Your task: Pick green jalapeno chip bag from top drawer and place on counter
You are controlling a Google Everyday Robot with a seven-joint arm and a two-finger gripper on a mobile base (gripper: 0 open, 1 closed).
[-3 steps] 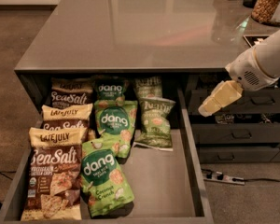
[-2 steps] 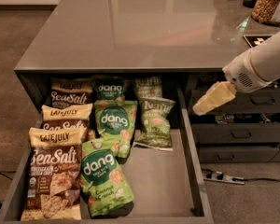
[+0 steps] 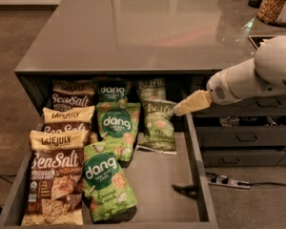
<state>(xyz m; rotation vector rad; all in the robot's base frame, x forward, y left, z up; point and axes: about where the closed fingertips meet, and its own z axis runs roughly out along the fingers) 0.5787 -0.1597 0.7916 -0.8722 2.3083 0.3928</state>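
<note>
My gripper (image 3: 193,102) hangs over the right wall of the top drawer (image 3: 200,175), just beside the green jalapeno chip bag (image 3: 158,126), which lies propped at the back next to the dang bags (image 3: 115,128). It carries nothing; whether it is spread or closed I cannot tell. I judge it sits there to reach the bag, then the tabletop (image 3: 148,27) above.

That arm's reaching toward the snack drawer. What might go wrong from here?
The pincer hangs near the top drawer's right wall, at the green jalapeno chip bag's upper right edge. That bag lies right beside a dang bag, so a grab might catch both. Dropping lower, the pincer might bump the wall.
</note>
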